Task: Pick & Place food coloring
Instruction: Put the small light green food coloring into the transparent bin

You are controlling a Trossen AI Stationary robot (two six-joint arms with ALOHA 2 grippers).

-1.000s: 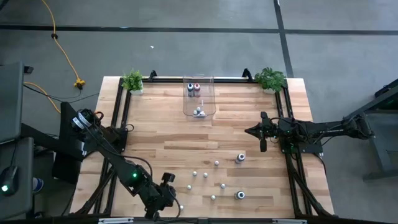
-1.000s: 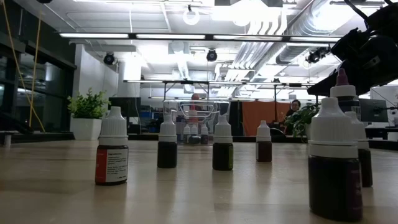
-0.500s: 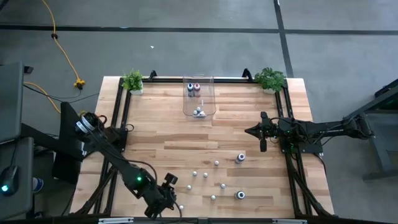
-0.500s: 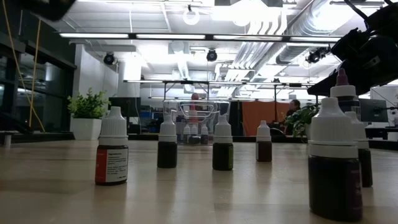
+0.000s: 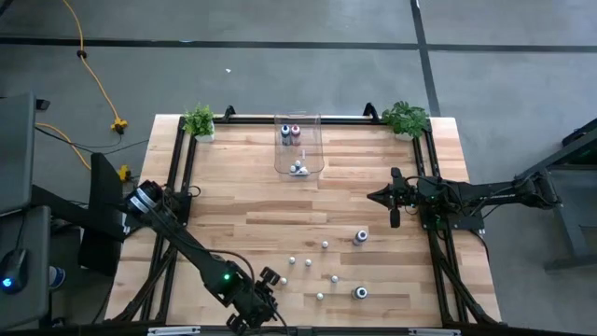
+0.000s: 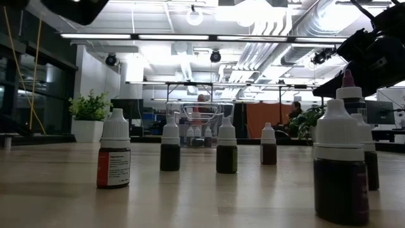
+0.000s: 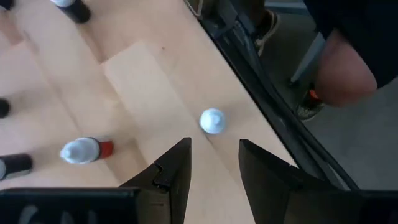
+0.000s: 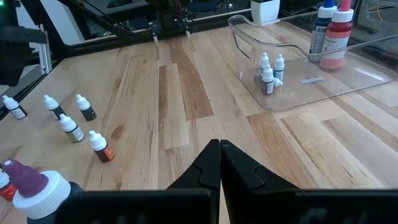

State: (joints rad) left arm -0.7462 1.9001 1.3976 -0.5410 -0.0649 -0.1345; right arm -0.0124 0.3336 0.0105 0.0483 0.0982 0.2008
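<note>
The food coloring is a scatter of small white-capped bottles (image 5: 319,271) standing on the near half of the wooden table. My left gripper (image 7: 214,163) hangs open above the near edge, pointing steeply down. One white-capped bottle (image 7: 212,121) stands just beyond its fingertips, untouched; in the high view my left arm (image 5: 252,301) covers it. A red-bodied bottle (image 7: 84,150) stands off to one side. My right gripper (image 8: 219,149) is shut and holds nothing, waiting at the table's right side (image 5: 375,198).
A clear plastic bin (image 5: 298,149) at the far middle holds two larger bottles (image 8: 329,31) and a few small ones (image 8: 268,71). Potted plants (image 5: 199,121) stand at the far corners. A person's leg (image 7: 339,62) shows just past the near edge. A black frame rail (image 7: 261,99) borders the table.
My left gripper has travelled along the near edge toward the table's right and come down, rolling at the wrist, still open as before. In the low view its arm has come into the top left corner. The bottles have not moved.
</note>
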